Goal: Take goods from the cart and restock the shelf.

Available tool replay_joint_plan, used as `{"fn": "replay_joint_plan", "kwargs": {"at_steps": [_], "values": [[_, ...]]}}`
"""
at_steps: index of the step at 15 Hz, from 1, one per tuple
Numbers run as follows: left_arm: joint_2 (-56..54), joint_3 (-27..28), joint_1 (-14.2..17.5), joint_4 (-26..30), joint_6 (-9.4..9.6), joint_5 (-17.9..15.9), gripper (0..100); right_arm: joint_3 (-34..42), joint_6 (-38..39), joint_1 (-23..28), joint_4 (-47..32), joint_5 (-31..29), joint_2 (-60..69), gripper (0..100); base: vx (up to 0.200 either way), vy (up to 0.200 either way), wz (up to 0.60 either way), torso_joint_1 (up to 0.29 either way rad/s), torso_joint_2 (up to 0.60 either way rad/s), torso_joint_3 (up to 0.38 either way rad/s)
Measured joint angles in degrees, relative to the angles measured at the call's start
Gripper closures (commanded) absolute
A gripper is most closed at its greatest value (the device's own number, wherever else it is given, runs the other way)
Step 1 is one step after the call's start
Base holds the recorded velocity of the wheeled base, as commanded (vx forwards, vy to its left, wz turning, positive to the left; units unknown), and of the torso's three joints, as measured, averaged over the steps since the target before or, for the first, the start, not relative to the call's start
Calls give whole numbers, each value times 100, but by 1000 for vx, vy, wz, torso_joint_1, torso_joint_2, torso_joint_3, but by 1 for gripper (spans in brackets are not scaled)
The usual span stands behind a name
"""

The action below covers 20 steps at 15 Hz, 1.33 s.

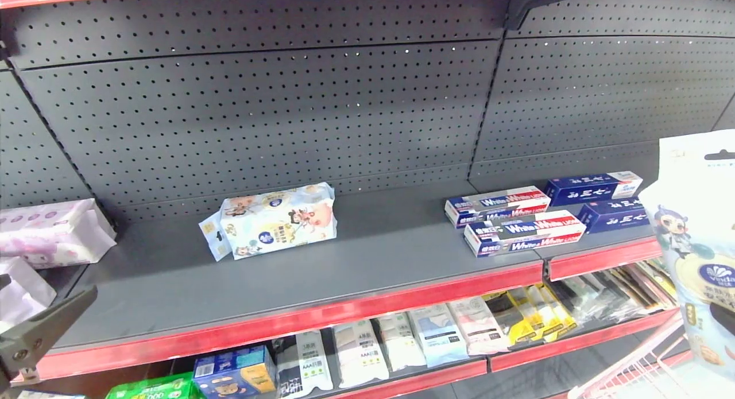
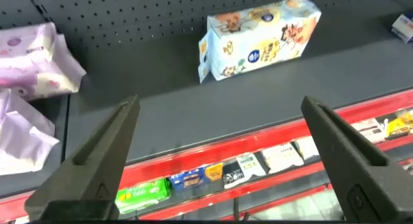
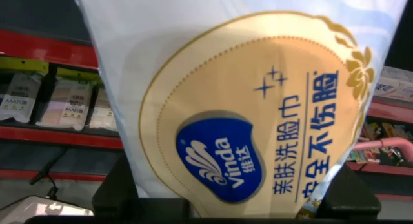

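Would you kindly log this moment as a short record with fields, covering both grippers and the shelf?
left gripper: open, empty, low in front of the shelf's left part
right gripper: shut on a pouch, held upright at the right, by the cart
shelf: tissue pack left of centre; purple packs far left; toothpaste boxes at the right
free space: bare stretch between tissue pack and toothpaste boxes
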<state>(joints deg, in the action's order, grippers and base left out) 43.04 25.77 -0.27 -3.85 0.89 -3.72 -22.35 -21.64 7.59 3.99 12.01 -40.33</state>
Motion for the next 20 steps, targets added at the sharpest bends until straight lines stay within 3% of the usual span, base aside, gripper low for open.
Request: {"fn": "replay_joint_plan", "kwargs": {"at_steps": [3,6,10,13,16,18,20], "values": [[404,33,5,-191,-2,-7,0,11,0,1,6,-9,-38,100,0,0,0,0,0,0],[1089,46,-2,-742,-7,-137,0,11,5,188,11,-22,-41,100,0,0,0,0,0,0],[2382,52,134,-1954,-7,-917,0,-177,497,629,57,-293,-118,100,0,0,0,0,0,0],[3645,66,451,-3224,149,-1492,0,-461,1020,866,9,-719,-226,100,0,0,0,0,0,0],[5125,215,757,-4846,446,-2483,0,-478,1015,894,-266,-734,-171,100,0,0,0,0,0,0],[6065,482,895,-5872,575,-3544,0,-502,990,894,-290,-777,-184,100,0,0,0,0,0,0],[6778,802,1005,-6376,646,-4708,0,-562,985,918,-288,-859,-212,100,0,0,0,0,0,0]]}}
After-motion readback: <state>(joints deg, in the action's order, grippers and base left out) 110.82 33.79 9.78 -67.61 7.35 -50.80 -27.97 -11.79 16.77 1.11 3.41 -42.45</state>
